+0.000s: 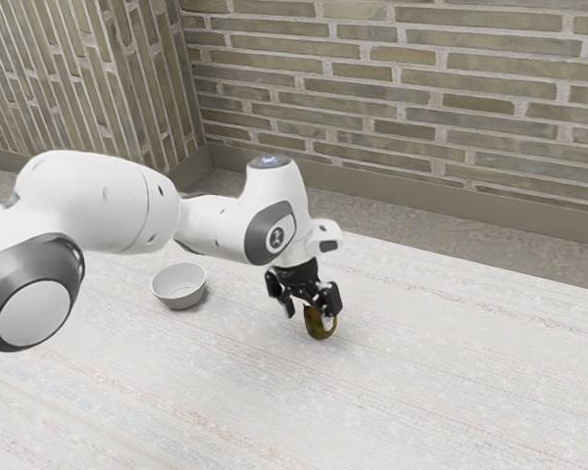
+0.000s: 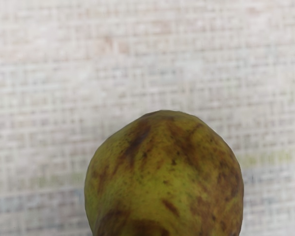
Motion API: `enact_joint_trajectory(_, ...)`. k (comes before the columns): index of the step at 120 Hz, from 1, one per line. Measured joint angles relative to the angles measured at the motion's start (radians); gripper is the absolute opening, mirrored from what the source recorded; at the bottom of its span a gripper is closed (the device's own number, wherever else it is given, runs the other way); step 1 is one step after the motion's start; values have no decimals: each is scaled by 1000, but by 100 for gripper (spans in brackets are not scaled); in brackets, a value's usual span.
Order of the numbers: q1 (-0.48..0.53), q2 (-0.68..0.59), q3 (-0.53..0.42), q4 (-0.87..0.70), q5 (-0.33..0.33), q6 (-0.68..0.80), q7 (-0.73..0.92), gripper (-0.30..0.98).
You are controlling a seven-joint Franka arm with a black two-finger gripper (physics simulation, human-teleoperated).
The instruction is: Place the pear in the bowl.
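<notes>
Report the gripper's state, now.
Gripper: open, fingers spread, at the pear but not shut on it.

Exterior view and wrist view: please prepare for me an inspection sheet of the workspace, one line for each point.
Surface: pale tabletop, faint coloured streaks
Pear: green-yellow with brown patches; outside the bowl, below the hand
Bowl: light-coloured, upright, no contents seen; nearer the exterior view's left than the pear
Clutter: nothing seen
Gripper: black, pointing down at the pear, fingers apart, not closed on it
Cables: nothing seen
Surroundings: brick wall with a plain baseboard; grey floor between wall and table
</notes>
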Motion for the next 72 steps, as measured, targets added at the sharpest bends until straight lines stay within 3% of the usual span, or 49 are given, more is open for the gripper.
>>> enact_joint_trajectory(72,36,36,-51,12,-6,89,34,43)
